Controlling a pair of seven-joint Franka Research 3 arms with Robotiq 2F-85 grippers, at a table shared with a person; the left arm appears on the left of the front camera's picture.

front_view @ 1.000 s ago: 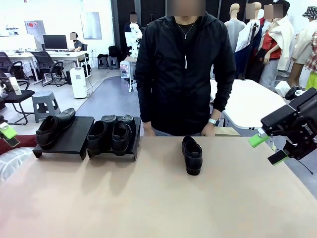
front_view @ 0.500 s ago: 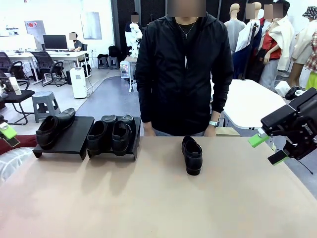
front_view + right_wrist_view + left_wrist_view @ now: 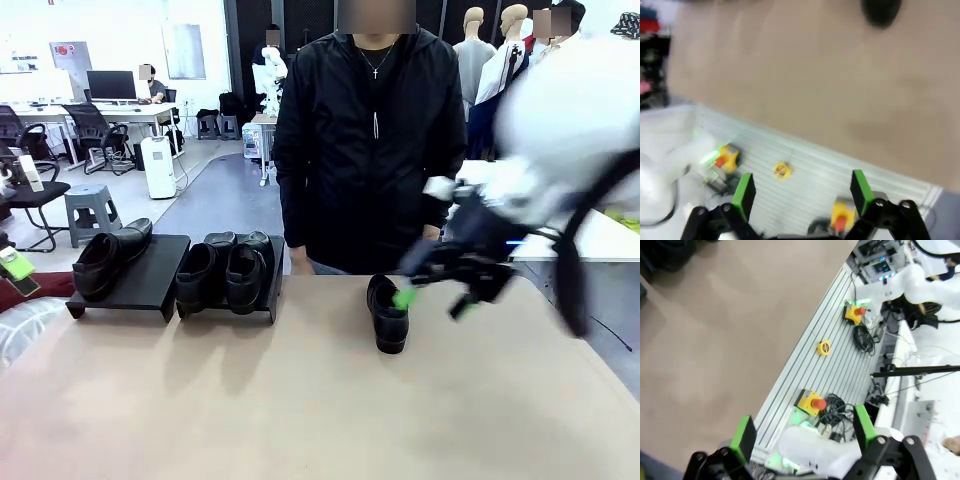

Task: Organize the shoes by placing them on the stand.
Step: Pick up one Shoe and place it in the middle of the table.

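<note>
Shoes: three sit on the two stands at left, and one loafer (image 3: 387,312) lies alone mid-table, in front of the person (image 3: 372,140). Right gripper (image 3: 432,297) is spread wide, holding nothing, blurred just right of the loafer; a second ago it hung off the right edge. Left gripper (image 3: 802,432) is spread too, empty, at the near left edge.

1. A tan surface (image 3: 300,400) fills the foreground.
2. Behind it, grey floor (image 3: 215,195) stretches toward white desks (image 3: 110,112) with a monitor (image 3: 111,84).
3. Black office chairs (image 3: 95,130) and a grey stool (image 3: 92,210) stand left.
</note>
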